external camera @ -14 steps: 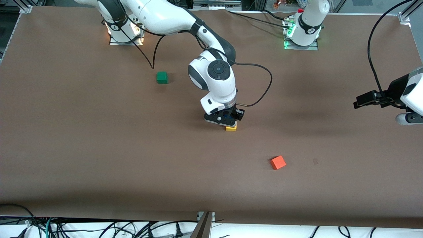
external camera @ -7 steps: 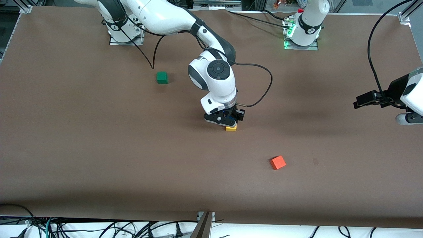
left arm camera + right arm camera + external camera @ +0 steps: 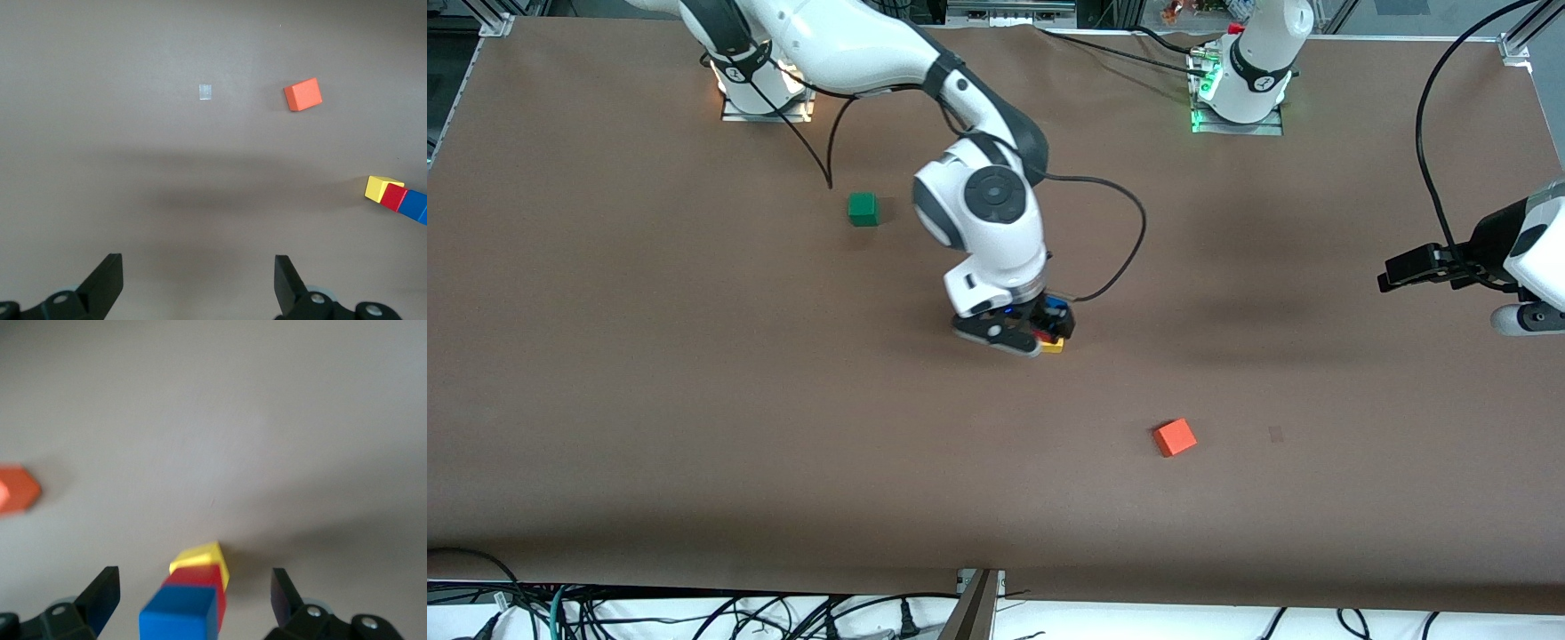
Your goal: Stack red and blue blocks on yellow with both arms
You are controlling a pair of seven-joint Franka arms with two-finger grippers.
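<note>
A three-cube stack stands near the middle of the brown surface [image 3: 694, 400]: the yellow cube [image 3: 203, 558] at the bottom, the red cube [image 3: 200, 581] on it, the blue cube [image 3: 179, 613] on top. The right gripper [image 3: 1024, 327] sits just above this stack. In the right wrist view its two black fingers are spread wide, one on each side of the blue cube with a clear gap on both sides, so it holds nothing.

The left gripper [image 3: 199, 287] waits in the air over the left arm's end of the surface, well apart from the stack. Its fingers are also spread wide and empty.

All cubes are small, matte and sharp-edged. An orange cube [image 3: 1175, 437] lies alone, nearer to the front camera than the stack. A green cube [image 3: 862, 209] lies farther from that camera, toward the right arm's end. The surface is a flat, dull brown sheet, and a small pale square mark [image 3: 206, 91] shows on it in the left wrist view.
</note>
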